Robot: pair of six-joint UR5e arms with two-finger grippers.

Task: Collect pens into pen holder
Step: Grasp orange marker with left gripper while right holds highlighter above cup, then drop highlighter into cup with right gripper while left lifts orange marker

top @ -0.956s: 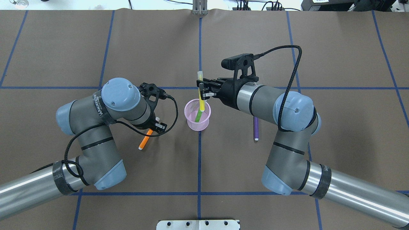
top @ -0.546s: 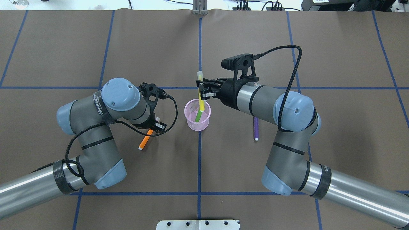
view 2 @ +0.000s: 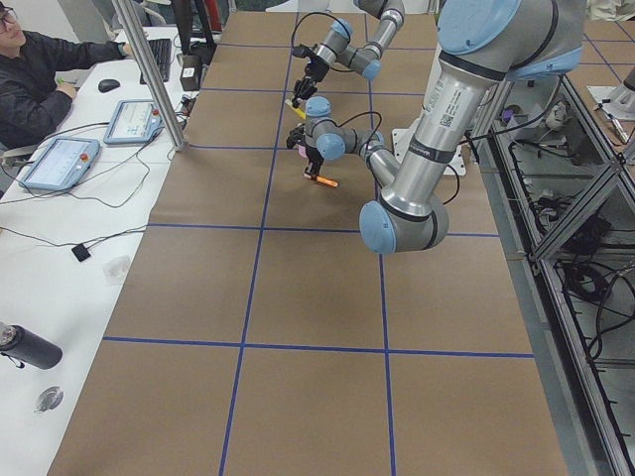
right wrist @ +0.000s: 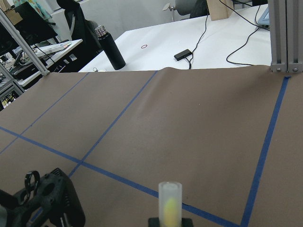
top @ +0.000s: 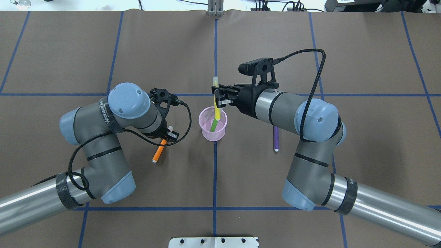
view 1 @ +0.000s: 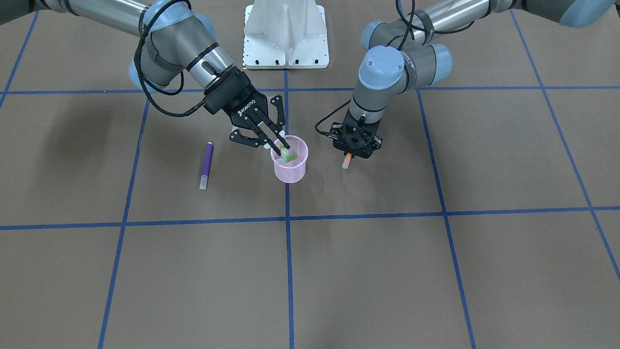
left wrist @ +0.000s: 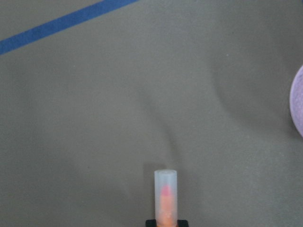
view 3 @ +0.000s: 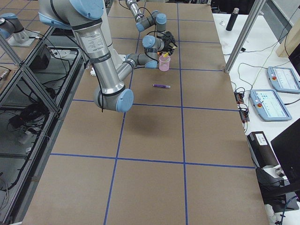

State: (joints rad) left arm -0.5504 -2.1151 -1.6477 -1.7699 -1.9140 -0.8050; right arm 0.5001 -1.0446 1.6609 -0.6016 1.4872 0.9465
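Observation:
The pink mesh pen holder (top: 206, 134) stands at the table's middle, also in the front view (view 1: 290, 170). My right gripper (top: 217, 97) is shut on the yellow pen (top: 217, 109), held nearly upright with its lower end inside the holder and its pale cap up (right wrist: 170, 203). My left gripper (top: 166, 137) is shut on the orange pen (top: 157, 152) left of the holder; its cap end sticks out in the left wrist view (left wrist: 165, 196). The purple pen (top: 276, 137) lies flat on the table under my right forearm, clear in the front view (view 1: 207, 165).
The robot's white base plate (view 1: 286, 29) is at the near edge between the arms. Blue tape lines (top: 215, 172) cross the brown table cover. An operator (view 2: 40, 79) sits at a side desk with tablets (view 2: 60, 164).
My left arm has shifted slightly and the orange pen's free end has swung a little to the right as my left gripper closed on it. My right gripper and the yellow pen have not moved.

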